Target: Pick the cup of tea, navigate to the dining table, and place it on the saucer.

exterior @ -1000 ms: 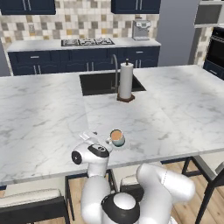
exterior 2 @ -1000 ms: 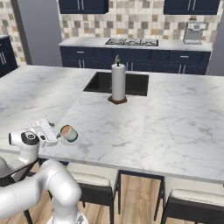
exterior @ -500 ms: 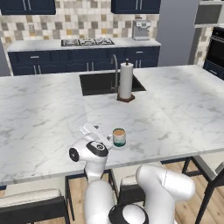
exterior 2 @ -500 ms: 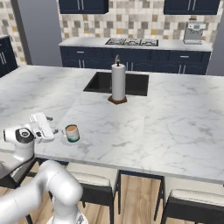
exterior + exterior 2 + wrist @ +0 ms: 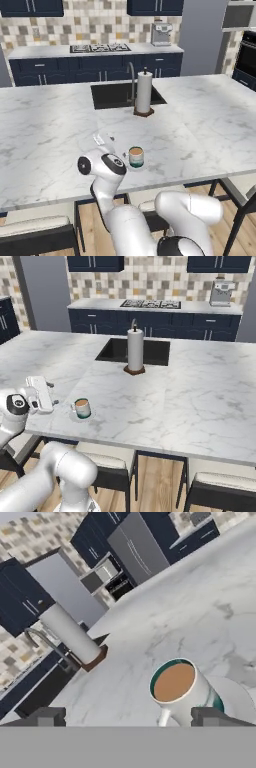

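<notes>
One cup of tea [image 5: 82,407] upright on saucer [image 5: 75,416], marble worktop [image 5: 190,391] near edge. Tool [image 5: 40,394] spread, empty, just beside cup. Risk: careless retreat clips handle, tea spills.

Broad white grey-veined marble dining table [image 5: 50,130]: smooth, slight sheen. Small white teal-patterned ceramic-looking cup of tea [image 5: 136,156]: glossy. White paper towel roll [image 5: 144,92]: matt, on brown wood-like base. Curved metal faucet [image 5: 42,643]: smooth grey.
</notes>
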